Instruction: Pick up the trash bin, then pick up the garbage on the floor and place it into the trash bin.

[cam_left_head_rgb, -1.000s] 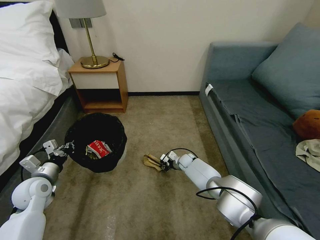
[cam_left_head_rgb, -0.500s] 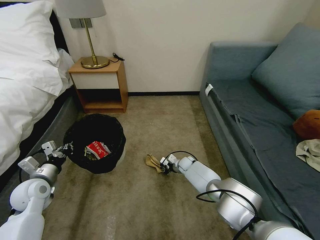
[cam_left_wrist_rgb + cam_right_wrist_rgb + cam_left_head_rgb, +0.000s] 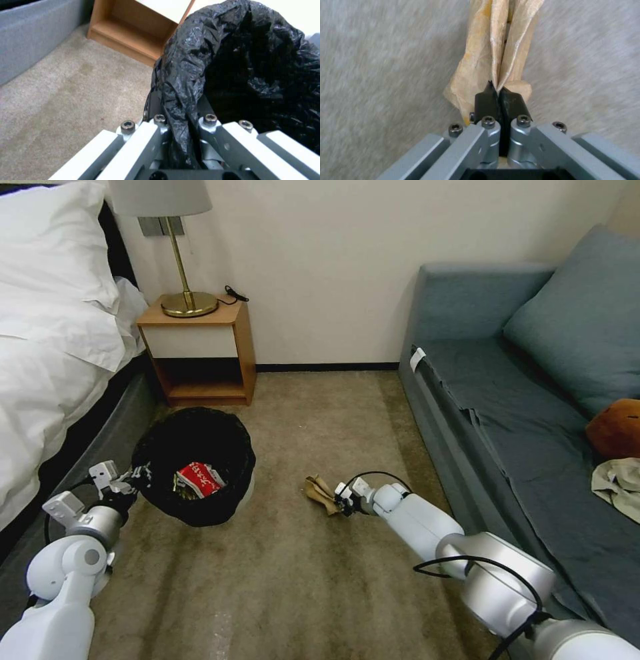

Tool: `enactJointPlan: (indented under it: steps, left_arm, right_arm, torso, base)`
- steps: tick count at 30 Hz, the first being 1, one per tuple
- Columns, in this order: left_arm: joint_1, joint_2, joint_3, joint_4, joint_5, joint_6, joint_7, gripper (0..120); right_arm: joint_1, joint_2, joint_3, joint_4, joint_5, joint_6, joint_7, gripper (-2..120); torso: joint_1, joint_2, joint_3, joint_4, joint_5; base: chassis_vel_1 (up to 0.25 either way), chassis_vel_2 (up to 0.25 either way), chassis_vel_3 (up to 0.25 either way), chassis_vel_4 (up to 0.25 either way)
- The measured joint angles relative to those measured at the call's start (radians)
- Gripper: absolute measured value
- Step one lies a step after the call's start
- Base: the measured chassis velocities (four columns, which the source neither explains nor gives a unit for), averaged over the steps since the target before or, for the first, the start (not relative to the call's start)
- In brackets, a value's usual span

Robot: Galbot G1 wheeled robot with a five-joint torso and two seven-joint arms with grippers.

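The trash bin (image 3: 194, 465), lined with a black bag, is hanging at the rim from the left gripper (image 3: 139, 474), whose fingers (image 3: 159, 122) are clamping a fold of the liner. A red snack wrapper (image 3: 198, 477) is lying inside. The right gripper (image 3: 344, 504) is reaching low over the floor (image 3: 280, 580), and its black pads (image 3: 488, 100) are pinching shut on the crumpled tan paper bag (image 3: 496, 50), the 1 piece of garbage visible on the carpet, right of the bin. The pick-up step looks underway. The next move probably calls for carrying the bag left over the bin's open mouth before releasing.
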Motion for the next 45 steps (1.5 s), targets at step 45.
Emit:
enactJointPlan:
  steps: [45]
  left_arm:
    - [-0.059,-0.033,0.139,0.062,0.021,0.034,-0.014,3]
  right_arm:
    - [0.229,-0.547,0.018,1.213,0.655,-0.161,0.261,0]
  torso:
    - [0.0,0.0,0.0,-0.0003,0.0001]
  base:
    - [0.0,0.0,0.0,0.0]
